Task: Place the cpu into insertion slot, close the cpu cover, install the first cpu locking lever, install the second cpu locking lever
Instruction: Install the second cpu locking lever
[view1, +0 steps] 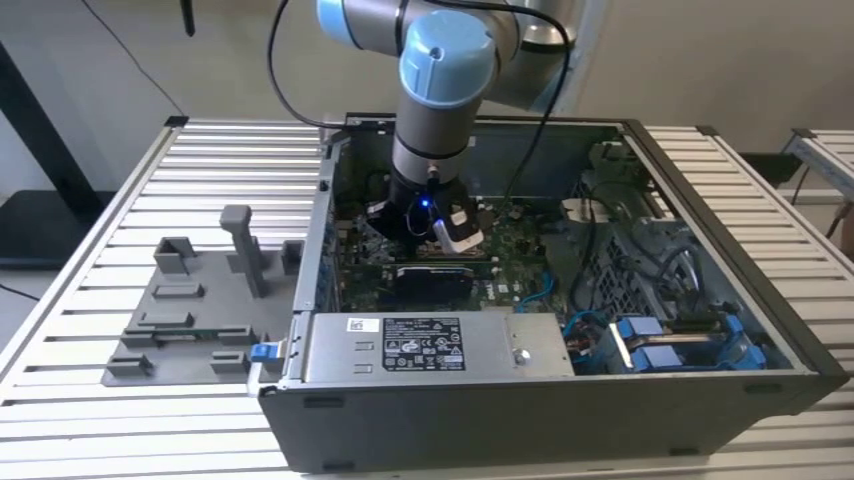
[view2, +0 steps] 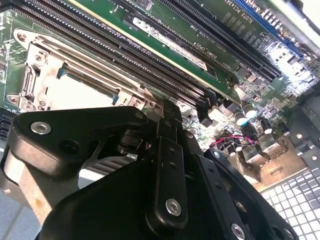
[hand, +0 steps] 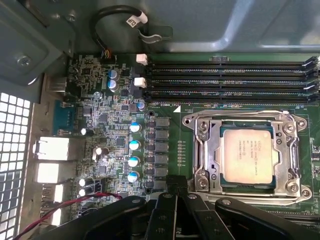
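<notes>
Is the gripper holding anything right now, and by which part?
Nothing. The cpu sits in the insertion slot; the gripper is beside it.

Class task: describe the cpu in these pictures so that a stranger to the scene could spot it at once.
Start at the open computer case on the slatted table and find the green motherboard inside it. Beside the long black memory slots sits a silvery metal frame, the cpu cover. The cpu is the flat, pale square within that frame, the only plain metal plate there.

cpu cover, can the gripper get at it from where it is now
Probably yes: in the first wrist view the cpu cover lies shut around the cpu with nothing above it, and the gripper sits just beside its frame.
</notes>
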